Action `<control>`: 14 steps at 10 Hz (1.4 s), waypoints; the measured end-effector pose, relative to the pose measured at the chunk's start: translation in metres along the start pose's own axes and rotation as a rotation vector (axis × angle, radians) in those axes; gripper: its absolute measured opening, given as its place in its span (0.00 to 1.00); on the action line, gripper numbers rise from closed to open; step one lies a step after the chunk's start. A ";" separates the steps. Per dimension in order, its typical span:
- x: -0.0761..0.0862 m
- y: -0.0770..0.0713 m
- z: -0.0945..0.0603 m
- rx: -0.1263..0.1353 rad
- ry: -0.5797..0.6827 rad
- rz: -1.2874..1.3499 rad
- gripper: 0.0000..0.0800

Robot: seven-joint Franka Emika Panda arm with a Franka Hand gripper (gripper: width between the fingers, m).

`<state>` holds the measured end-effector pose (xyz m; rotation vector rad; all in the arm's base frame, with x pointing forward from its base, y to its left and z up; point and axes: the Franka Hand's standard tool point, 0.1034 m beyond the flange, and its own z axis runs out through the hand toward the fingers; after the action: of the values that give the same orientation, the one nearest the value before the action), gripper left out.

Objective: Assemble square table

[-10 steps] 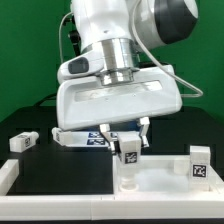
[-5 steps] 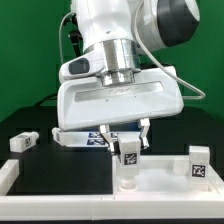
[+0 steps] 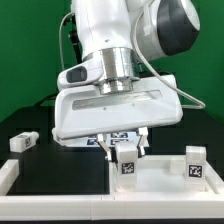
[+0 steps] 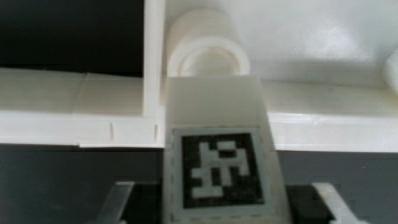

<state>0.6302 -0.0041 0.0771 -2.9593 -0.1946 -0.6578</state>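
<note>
The table top (image 3: 168, 200) runs off the exterior view's lower edge; in the wrist view the leg (image 4: 214, 105) bears a blurred tag (image 4: 217, 170).

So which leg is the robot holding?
The middle leg, upright in the gripper; the exterior view's left leg and right leg sit free.

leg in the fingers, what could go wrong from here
The leg stands upright on the table top, clamped near its upper end by the fingers. Its foot is hidden, so if it is not seated true, turning or pushing could jam or tilt it. With such a high grip it might also slip. A second leg stands close on the exterior view's right, and a sideways move could knock it.
</note>
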 end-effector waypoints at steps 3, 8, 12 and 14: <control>0.003 0.002 0.002 -0.056 0.062 0.013 0.36; 0.000 -0.002 0.001 -0.085 0.090 0.075 0.36; 0.000 -0.001 0.001 -0.085 0.090 0.078 0.80; -0.001 -0.001 0.001 -0.085 0.090 0.078 0.81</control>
<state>0.6299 -0.0027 0.0760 -2.9914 -0.0442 -0.8055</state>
